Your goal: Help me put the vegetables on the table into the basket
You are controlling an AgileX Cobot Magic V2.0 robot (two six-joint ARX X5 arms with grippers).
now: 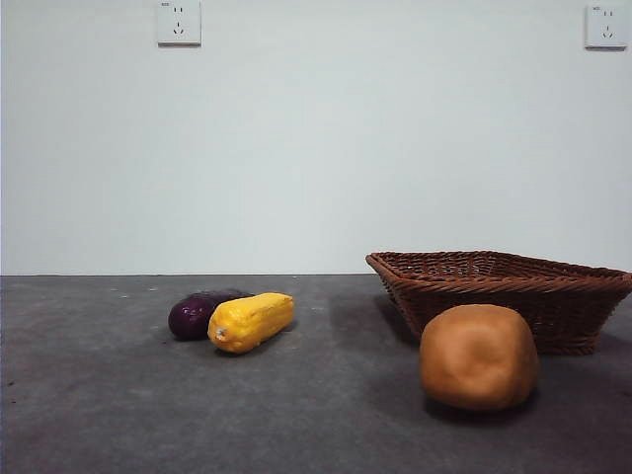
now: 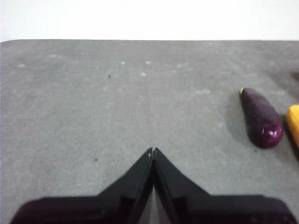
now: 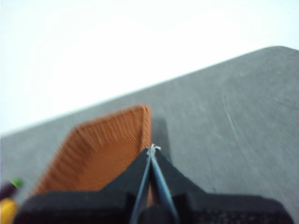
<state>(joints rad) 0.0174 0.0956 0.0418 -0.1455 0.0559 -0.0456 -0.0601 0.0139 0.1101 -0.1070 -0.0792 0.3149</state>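
Both grippers, left gripper (image 2: pixel 153 150) and right gripper (image 3: pixel 152 148), jaws pressed together, empty; glossy eggplant (image 1: pixel 194 314) touching corn cob (image 1: pixel 251 321) on table (image 1: pixel 89 395), potato (image 1: pixel 479 356) before basket (image 1: pixel 553 291); eggplant likely slippery, grip mid-body.

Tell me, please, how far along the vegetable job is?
Nothing is done yet: the basket shows no vegetables inside. Nothing is in hand; the left claw and right claw are both shut and empty. The corn, eggplant and potato remain on the table.
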